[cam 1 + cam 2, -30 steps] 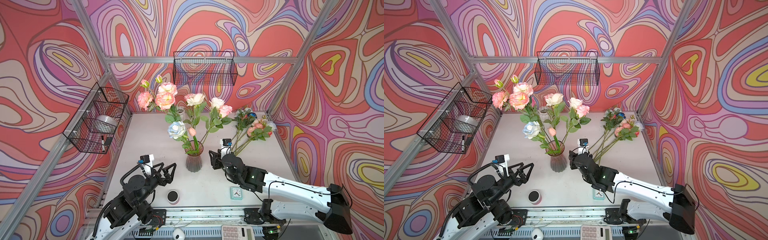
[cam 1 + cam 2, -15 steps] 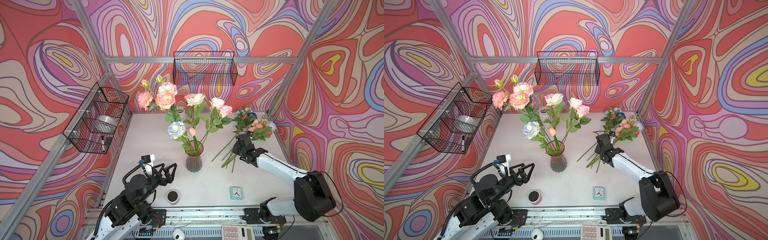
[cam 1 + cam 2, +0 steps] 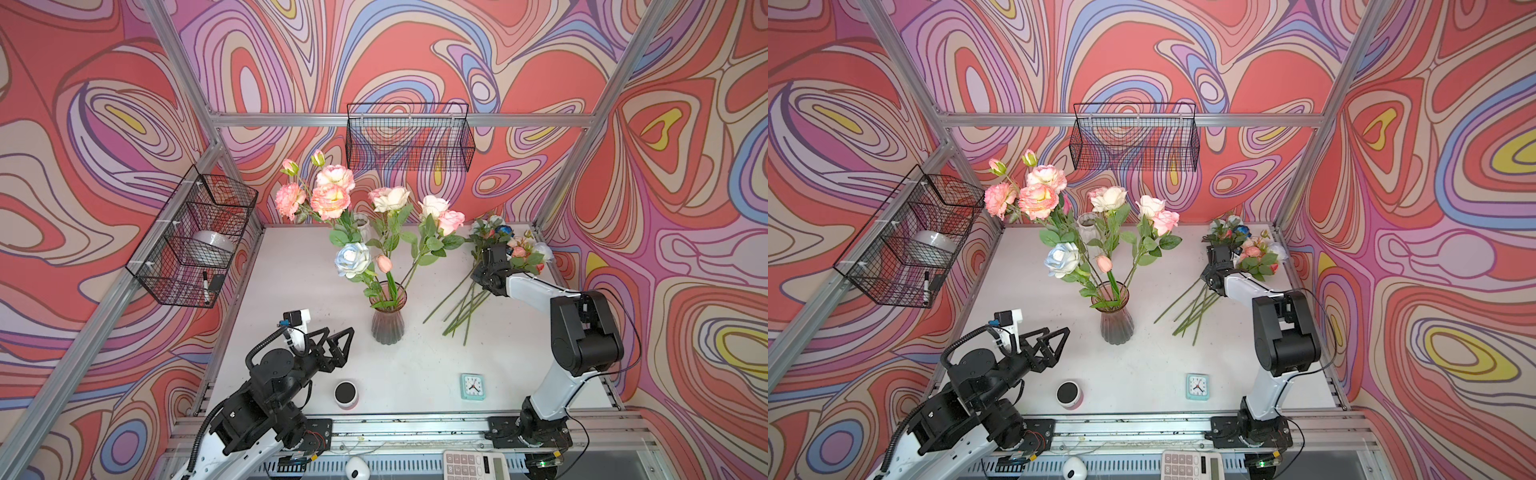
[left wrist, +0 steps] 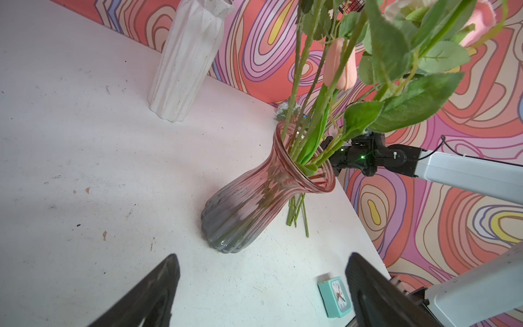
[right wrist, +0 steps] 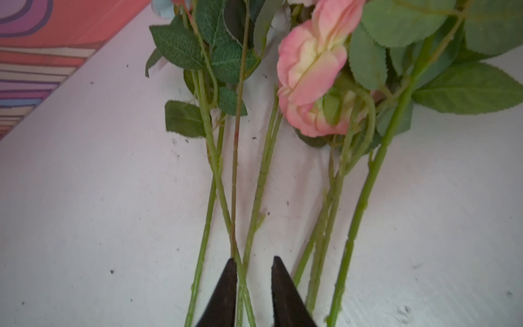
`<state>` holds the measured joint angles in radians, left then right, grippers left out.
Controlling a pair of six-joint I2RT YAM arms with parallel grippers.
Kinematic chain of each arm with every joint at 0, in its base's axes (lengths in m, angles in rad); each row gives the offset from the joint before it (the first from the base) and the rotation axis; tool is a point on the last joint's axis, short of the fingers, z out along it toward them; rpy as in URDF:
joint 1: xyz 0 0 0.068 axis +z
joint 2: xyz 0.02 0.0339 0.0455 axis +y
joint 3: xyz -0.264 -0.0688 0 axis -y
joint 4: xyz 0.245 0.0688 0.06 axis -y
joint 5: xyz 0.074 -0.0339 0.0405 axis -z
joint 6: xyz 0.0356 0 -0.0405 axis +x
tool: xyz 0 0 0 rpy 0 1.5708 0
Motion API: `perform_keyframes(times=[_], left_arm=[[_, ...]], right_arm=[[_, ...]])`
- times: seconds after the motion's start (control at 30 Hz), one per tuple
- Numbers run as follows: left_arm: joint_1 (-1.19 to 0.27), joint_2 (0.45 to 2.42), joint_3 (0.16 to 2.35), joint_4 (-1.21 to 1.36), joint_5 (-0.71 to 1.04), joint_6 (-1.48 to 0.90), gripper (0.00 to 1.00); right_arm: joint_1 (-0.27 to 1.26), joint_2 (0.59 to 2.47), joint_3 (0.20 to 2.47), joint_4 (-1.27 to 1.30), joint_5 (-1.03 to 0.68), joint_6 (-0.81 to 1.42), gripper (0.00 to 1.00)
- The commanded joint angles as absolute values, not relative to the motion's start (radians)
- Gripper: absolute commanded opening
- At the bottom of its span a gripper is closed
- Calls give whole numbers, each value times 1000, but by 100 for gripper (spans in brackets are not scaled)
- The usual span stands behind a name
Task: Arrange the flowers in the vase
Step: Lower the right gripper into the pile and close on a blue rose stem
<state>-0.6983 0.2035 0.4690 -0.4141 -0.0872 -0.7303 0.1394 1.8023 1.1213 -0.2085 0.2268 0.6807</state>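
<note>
Closest to us, a calculator [image 3: 473,463] sits at the front edge. Just behind it the left gripper [image 3: 340,330] hangs above the table [image 3: 291,270], jaws spread wide with nothing between them. The left wrist view shows bare tabletop in the gap and the vase [image 4: 249,203] straight ahead. Beside that arm there's a small pink can [image 3: 346,392], and across on the right a mint clock [image 3: 472,386].

Middle of the table now: the ribbed pinkish vase stands upright with a bunch of flowers [image 3: 386,232] already in it, pink, cream and one pale blue head fanning out above the rim.

Further back on the right, the right gripper [image 5: 254,259] is down low over the loose flowers [image 3: 461,303]. They lie flat on the table, stems toward the front, heads toward the back corner. In the right wrist view its jaws stand only a narrow way apart, and a couple of thin stems run up between the fingers [image 5: 226,288]. Those stems lie against one finger and a strip of table shows beside the other, so there's no pinch on them. The thicker stems lie outside the jaws.

At the far edge, a white vase [image 4: 186,56] stands behind the bouquet, and wire baskets [image 3: 409,137] hang on the walls.
</note>
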Motion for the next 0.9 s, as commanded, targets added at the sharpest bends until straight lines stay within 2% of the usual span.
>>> perform_keyframes(times=[0.0,0.73,0.87], left_arm=[[-692,202,480,-419,-89,-732,94],[-692,238,483,-394,-91,-714,94],[-692,243,482,-388,-91,-712,94]], right_arm=[[127,1865,1182,-210,225,688,21],[91,2022,1313,-212,239,672,20],[89,2057,1342,-224,234,666,18]])
